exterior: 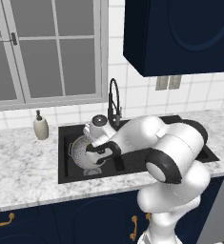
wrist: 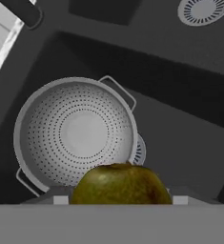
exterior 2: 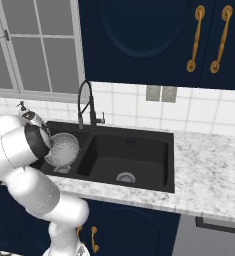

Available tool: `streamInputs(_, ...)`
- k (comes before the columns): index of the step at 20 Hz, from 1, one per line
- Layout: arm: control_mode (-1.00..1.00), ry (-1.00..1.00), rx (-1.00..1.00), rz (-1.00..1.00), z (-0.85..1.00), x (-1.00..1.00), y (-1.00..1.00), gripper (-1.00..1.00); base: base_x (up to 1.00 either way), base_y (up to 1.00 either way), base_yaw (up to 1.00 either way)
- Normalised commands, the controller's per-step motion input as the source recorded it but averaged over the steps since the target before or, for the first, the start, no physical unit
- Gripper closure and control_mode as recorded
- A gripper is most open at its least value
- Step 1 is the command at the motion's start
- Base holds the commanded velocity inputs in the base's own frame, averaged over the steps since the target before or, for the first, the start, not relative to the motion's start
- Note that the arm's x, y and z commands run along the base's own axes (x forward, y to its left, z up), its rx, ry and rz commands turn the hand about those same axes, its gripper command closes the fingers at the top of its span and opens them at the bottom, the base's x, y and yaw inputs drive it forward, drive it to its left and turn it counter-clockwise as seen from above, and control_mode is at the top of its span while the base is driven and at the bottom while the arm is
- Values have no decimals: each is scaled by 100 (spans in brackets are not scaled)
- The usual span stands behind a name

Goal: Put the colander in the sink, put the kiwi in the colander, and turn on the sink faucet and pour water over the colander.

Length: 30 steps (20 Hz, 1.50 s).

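Fingers (wrist: 117,202) hold the kiwi (wrist: 120,184), closed on it from both sides; in the hand view the olive-brown fruit sits between the tips at the bottom edge, and the tips themselves are mostly hidden behind it. Below the fruit lies the colander (wrist: 75,133), resting upright in the sink (wrist: 180,143), its perforated bowl bare inside and its two small wire handles sticking out at opposite sides. A round silver drain (wrist: 139,151) peeks out from under the colander's rim, and the drain of the other basin (wrist: 202,10) shows in the far corner of that view.

From the left base view the arm bends over the bench (exterior: 23,167), its hand hovering above the left basin of the sink (exterior: 68,176), where the colander (exterior: 80,155) is partly covered by the wrist. The sink faucet (exterior: 113,102) stands at the far edge of the sink, just behind the hand, with its spout arched toward the basins. A beige soap dispenser (exterior: 40,126) stands on the bench to the left of the sink, near the wall.

From the right base view the colander (exterior 2: 64,148) sits in the left basin beside the divider, the faucet (exterior 2: 86,105) rises behind it, and the right basin's drain (exterior 2: 125,177) lies uncovered.
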Motion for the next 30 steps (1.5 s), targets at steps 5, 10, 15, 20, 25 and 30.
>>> streamInputs(5, -100, 0, -16, 0, -66, 29, 1, 100, 0, 0, 0)
streamInputs(10, -100, 0, -1, 0, -64, 42, 0, 100, 0, 0, 0)
streamInputs(15, -100, 0, 0, 0, -47, 49, 0, 100, 0, 0, 0)
streamInputs(20, -100, -1, -5, 0, -63, 33, 25, 100, 0, 0, 0)
streamInputs(25, -100, -5, -9, 0, -65, 21, 34, 100, 0, 0, 0)
streamInputs(30, -100, -9, -7, 0, -64, 11, 22, 100, 0, 0, 0)
